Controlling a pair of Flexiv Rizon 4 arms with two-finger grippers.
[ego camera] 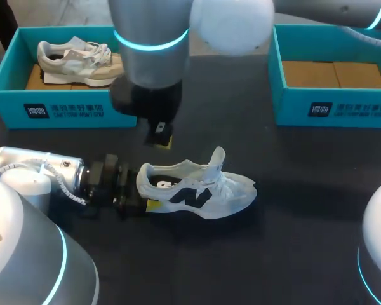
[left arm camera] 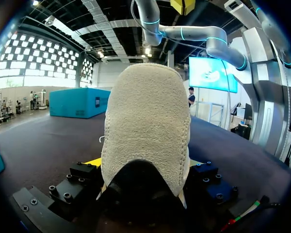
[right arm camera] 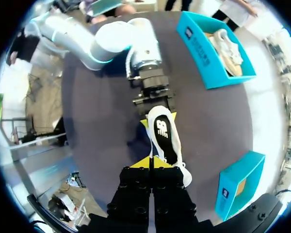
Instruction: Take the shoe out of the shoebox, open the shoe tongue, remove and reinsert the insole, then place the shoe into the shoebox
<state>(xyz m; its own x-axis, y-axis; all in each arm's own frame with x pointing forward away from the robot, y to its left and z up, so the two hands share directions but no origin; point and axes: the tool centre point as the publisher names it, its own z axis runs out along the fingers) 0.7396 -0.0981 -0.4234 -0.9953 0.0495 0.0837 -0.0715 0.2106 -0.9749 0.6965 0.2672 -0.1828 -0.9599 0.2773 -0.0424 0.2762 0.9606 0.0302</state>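
- The dark counter (ego camera: 305, 210) carries two teal boxes at its far edge, with one shoe lying out in the open between them and nearer the robot
- The left shoebox (ego camera: 13, 95) holds a second shoe (ego camera: 76, 60); the right shoebox (ego camera: 343, 108) shows only brown cardboard inserts, so it looks like the place where the work shoe will go back
- The shoe (ego camera: 200, 190), white with a dark side logo, rests on its sole in the middle of the counter, well apart from both boxes, heel toward the left arm and toe toward the right shoebox
- The left end effector (ego camera: 146, 194) lies low along the counter and clamps the heel from both sides, one yellow tip showing at each flank in its own wrist view
- The right end effector (ego camera: 162, 136) hangs above and just behind the heel, pointing down; its own view shows the yellow tips pressed together with nothing between them
- The tongue (ego camera: 218, 157) stands up and away from the laces, so the collar looks open enough for the insole step
- The insole (ego camera: 164, 183) shows as a dark patch inside the collar
- To do that step well, the right fingers should part narrowly before descending, enter at the heel end of the opening, pinch only the insole's edge and peel it upward and toeward, while the left grip keeps the heel firmly down so the shoe does not lift or twist
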